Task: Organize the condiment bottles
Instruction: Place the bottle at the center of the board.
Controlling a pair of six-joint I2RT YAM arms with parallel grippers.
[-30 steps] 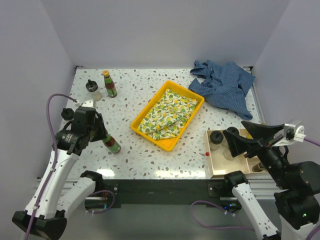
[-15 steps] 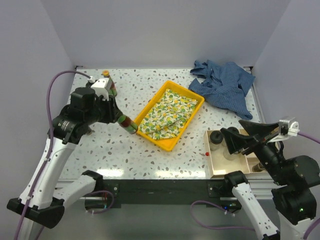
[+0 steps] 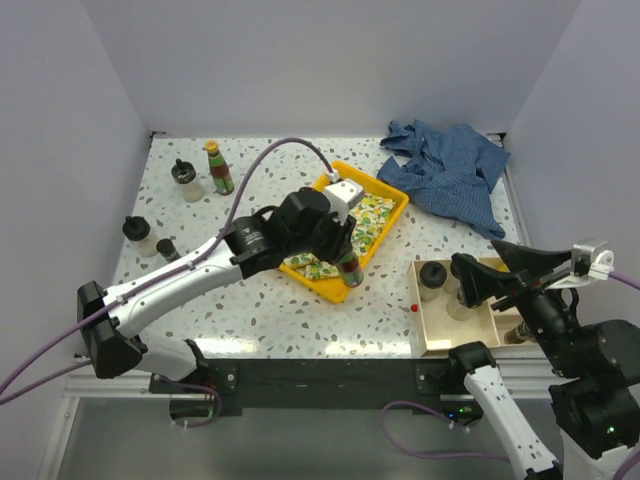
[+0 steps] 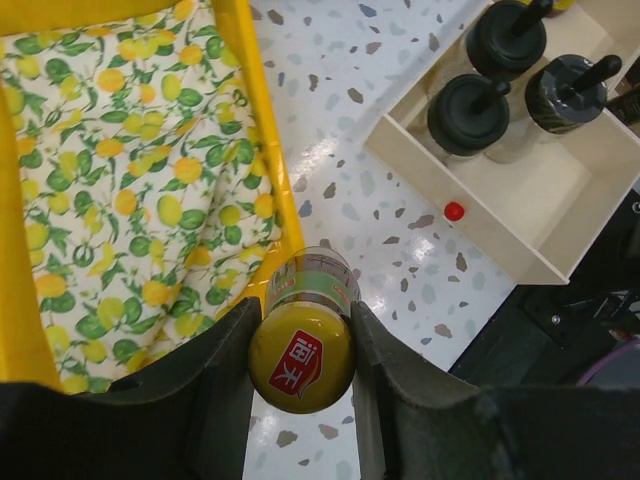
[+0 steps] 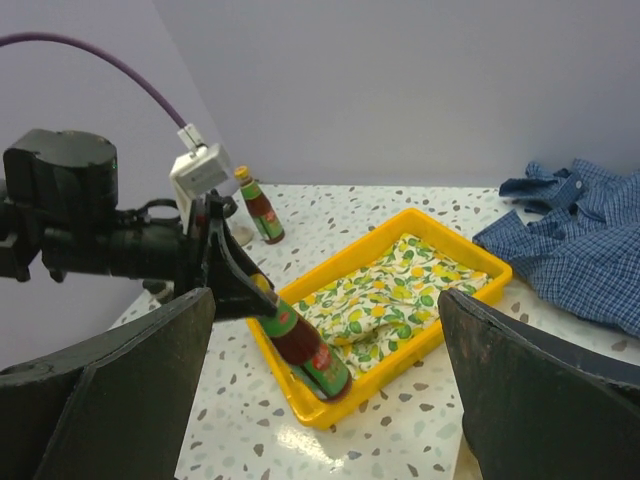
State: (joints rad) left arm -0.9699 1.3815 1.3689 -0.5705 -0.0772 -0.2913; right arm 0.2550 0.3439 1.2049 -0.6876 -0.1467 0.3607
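Left wrist view looks down on the left pincer [image 4: 300,335], closed on the yellow-capped top of a slim bottle [image 4: 308,280] that hangs over the near rim of the yellow tray [image 4: 264,130]. I think its foot could catch this rim on the way to the wooden box [image 4: 560,200]. The tilted bottle, held only at the top, may also twist out. Three black-lidded jars [image 4: 468,112] stand in the box and could be knocked. The bottle is dark amber, with a red and green label. Beside the box the right pincer [image 3: 495,272] stands wide open.
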